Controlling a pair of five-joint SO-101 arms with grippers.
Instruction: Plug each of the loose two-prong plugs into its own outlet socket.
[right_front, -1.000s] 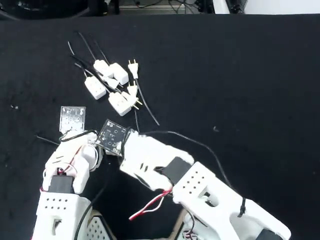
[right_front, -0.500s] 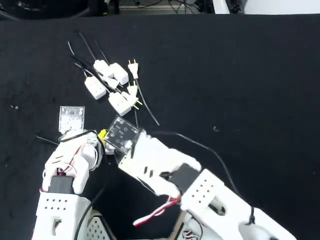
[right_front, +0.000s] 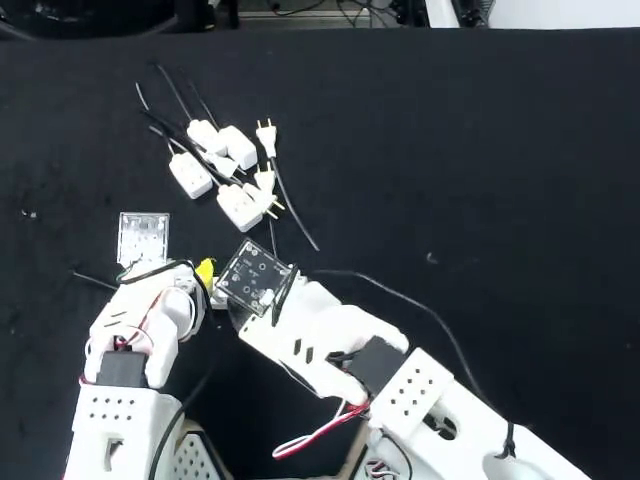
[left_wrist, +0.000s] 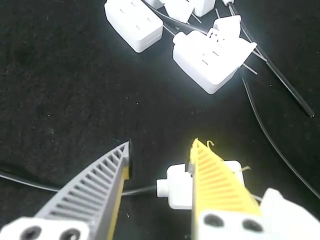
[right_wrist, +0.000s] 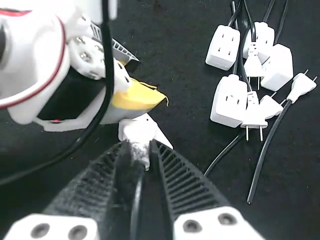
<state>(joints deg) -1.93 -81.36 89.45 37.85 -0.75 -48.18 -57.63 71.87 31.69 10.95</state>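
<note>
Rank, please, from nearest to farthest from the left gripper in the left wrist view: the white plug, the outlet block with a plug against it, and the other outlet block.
From the left gripper:
1. white plug, beside the yellow finger.
2. outlet block with a plug against it, farther out, yellow finger's side.
3. other outlet block, farthest, grey finger's side.
</note>
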